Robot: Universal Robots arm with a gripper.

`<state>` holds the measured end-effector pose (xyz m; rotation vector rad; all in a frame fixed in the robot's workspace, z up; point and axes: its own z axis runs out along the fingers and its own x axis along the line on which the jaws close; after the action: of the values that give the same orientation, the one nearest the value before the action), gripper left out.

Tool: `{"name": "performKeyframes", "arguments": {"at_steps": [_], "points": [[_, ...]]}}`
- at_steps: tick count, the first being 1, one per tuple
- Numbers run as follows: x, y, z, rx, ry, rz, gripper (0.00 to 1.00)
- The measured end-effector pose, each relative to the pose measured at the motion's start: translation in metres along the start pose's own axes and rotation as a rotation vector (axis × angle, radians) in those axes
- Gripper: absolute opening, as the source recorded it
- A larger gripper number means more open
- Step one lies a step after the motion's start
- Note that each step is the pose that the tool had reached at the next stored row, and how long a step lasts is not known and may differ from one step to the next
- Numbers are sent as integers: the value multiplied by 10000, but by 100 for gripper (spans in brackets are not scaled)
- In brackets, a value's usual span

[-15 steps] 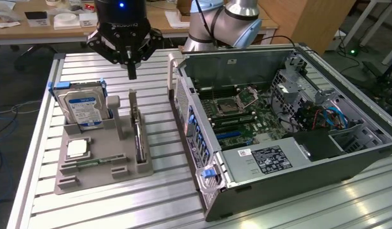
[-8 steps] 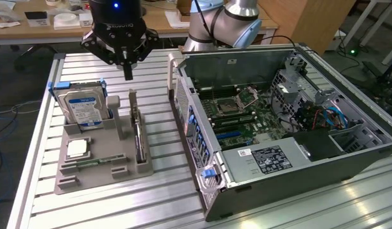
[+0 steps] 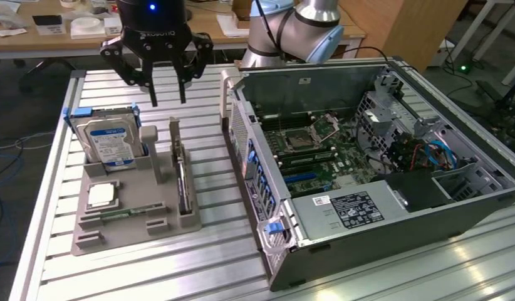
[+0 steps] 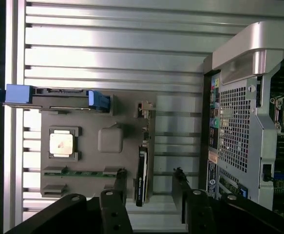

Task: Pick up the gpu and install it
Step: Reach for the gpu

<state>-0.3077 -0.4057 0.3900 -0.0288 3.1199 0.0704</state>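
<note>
The gpu (image 3: 180, 183) is a thin dark card standing on edge in a slot of the grey holder tray (image 3: 132, 229), its silvery bracket at the far end. In the wrist view the gpu (image 4: 141, 175) appears edge-on, lying between the two fingers (image 4: 120, 183). My gripper (image 3: 168, 100) hangs above the far end of the card, well clear of it. It is open, with nothing between the fingers. In the wrist view the gripper (image 4: 150, 179) straddles the card's line from above.
A silver hard drive (image 3: 111, 143) with blue rails stands in the tray's far corner, with a processor (image 3: 101, 194) and a green memory stick (image 3: 124, 213) nearer the front. The open computer case (image 3: 266, 188) lies at the exterior view's right, motherboard (image 3: 324, 147) exposed. The table (image 3: 199, 263) is slatted aluminium.
</note>
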Motion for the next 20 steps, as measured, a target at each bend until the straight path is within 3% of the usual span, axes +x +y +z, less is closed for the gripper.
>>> {"name": "performKeyframes", "arguments": {"at_steps": [1, 3, 6, 8, 9, 13, 20], "points": [[0, 0, 0, 0, -1, 0, 53], [0, 0, 0, 0, 0, 0, 53], [3, -2, 11, -1, -1, 21, 70], [2, -3, 26, 6, -12, 314, 70], [2, -4, 34, 9, -19, 459, 76], [5, -32, 73, 17, -25, 720, 76], [8, -138, 195, 16, 67, 717, 76]]}}
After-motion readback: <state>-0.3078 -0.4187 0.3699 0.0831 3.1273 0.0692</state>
